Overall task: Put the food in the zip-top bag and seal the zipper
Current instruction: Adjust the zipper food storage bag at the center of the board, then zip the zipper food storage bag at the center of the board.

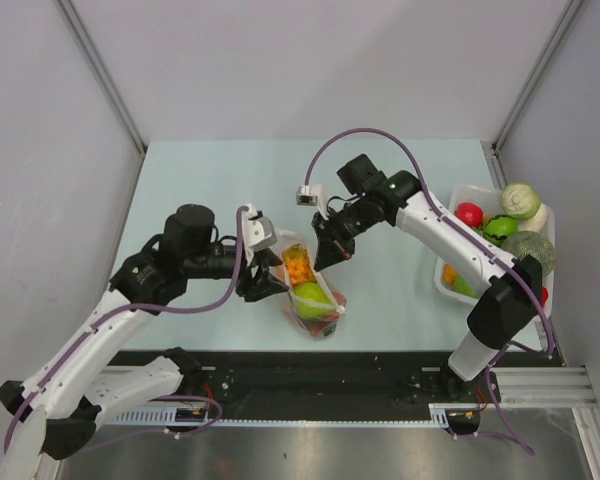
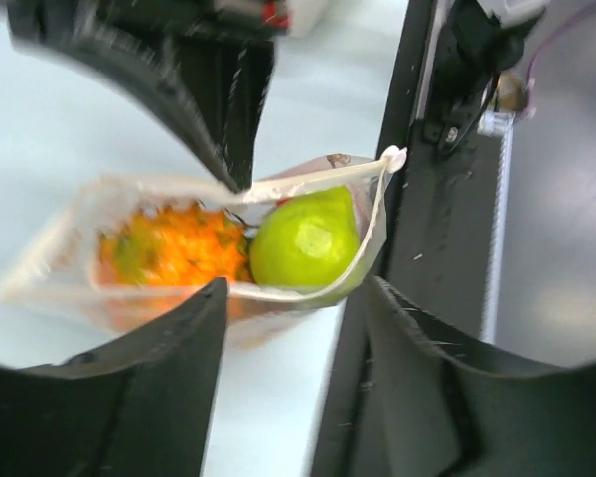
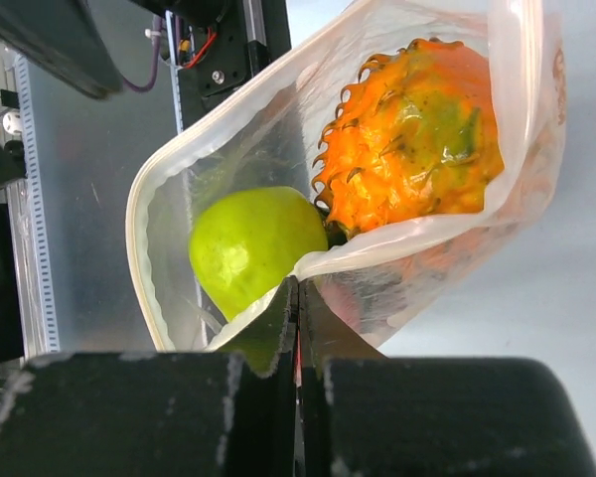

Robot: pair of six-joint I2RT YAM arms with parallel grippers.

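Note:
The zip-top bag [image 1: 313, 300] stands on the table between my grippers, its mouth open upward. Inside it are the orange ruffled piece [image 3: 417, 139], the green apple-like ball [image 3: 248, 243] and something red [image 1: 326, 320]. My right gripper [image 3: 298, 288] is shut on one wall of the bag near the mouth; in the top view it [image 1: 328, 255] reaches the bag from the far right. My left gripper [image 2: 298, 288] is open, its jaws just short of the bag's rim; it [image 1: 268, 277] sits at the bag's left. The zipper rim [image 3: 137, 260] gapes open.
A white tray [image 1: 460, 193] at the right edge holds more food: a red fruit [image 1: 469, 213], a green one [image 1: 500, 227], a pale cabbage [image 1: 520, 199]. A black rail [image 1: 310, 365] runs along the near edge, close to the bag.

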